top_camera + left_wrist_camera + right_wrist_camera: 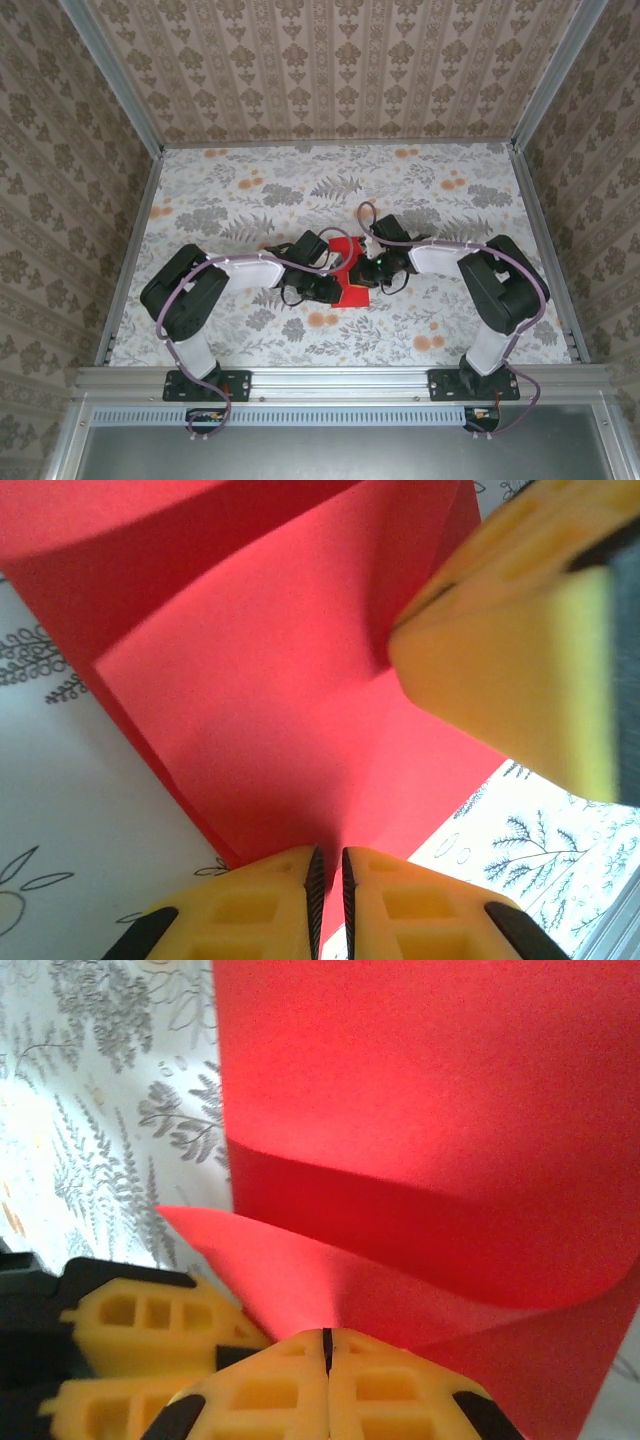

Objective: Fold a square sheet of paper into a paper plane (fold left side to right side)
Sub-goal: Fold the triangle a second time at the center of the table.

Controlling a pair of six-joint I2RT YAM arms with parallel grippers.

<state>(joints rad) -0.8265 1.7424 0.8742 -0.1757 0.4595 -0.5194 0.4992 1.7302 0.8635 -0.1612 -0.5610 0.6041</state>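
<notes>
From above, the square sheet of paper (349,288) lies near the middle of the flower-patterned table (250,200), with both arms reaching inward over it and covering most of it. The left gripper (333,272) comes in from the left and the right gripper (368,268) from the right; they meet close together above the sheet, and their jaws are too small here to judge. In the left wrist view, the left gripper (330,880) has its yellow fingers (260,900) drawn nearly together, pressing on the red sheet (270,710) with a small gap between them. The sheet rises away from it in a curved, lifted flap, with pale tabletop (60,810) showing on either side. The right gripper (405,635) presses into the paper at the upper right. In the right wrist view, the right gripper (325,1345) has its jaws closed together on the sheet (430,1110), which bends over itself in a soft roll with a darker band of shadow. The left gripper (225,1345) sits just beside it on the left, touching the same paper.
</notes>
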